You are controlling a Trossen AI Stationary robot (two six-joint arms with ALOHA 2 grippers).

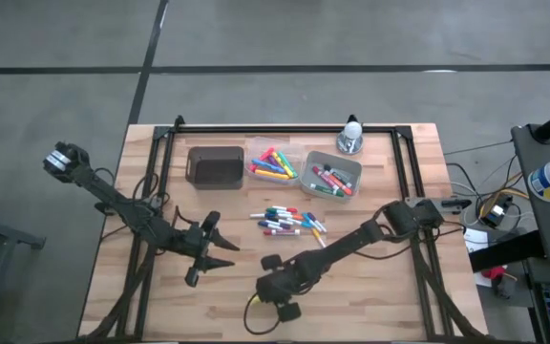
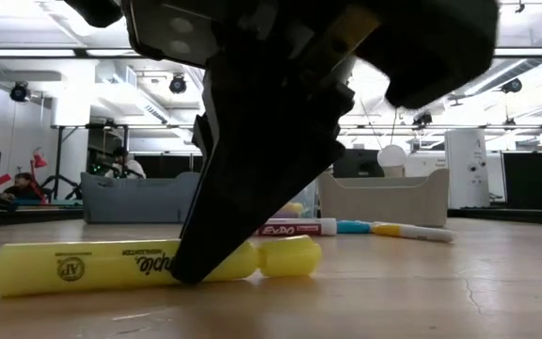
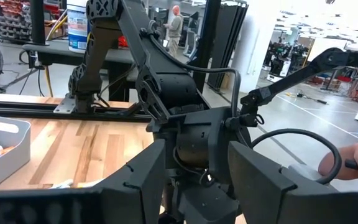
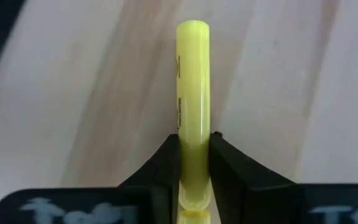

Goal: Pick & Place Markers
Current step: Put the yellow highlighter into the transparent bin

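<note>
Right gripper point(image 4: 194, 171) is down at the tabletop point(image 1: 370, 306) near the front edge, clamped on a yellow highlighter point(image 4: 191, 99). From my right wrist camera I see both fingers pressed against the barrel, one on each side, close to the cap seam; most of the body runs out ahead of them. In the low view the highlighter point(image 2: 149, 266) lies flat on the wood, not raised, with the dark fingers coming down across it where body meets cap.

Left gripper point(image 1: 220, 253) waits just left of the right one, high over the table, fingers part open and holding nothing.

Remaining loose markers point(image 1: 289, 223) lie in a scatter mid-table, behind the right gripper and well apart from it. Behind those, three bins in a row: a dark bin point(image 1: 215, 165) on the left, a middle bin point(image 1: 275, 164) with neon markers in it, and a grey bin point(image 1: 332, 179) with white-bodied ones. A small round metal object with a white top point(image 1: 351, 137) stands behind the grey bin by the rear rail.

Room to move: bare wood in front of and to the right of the right gripper; the left gripper is the nearest obstacle on its other side. Black frame rails point(image 1: 165, 182) run along the rear and both sides of the table. A person's hand point(image 3: 347, 165) shows at the edge of the left wrist view, off the table.
</note>
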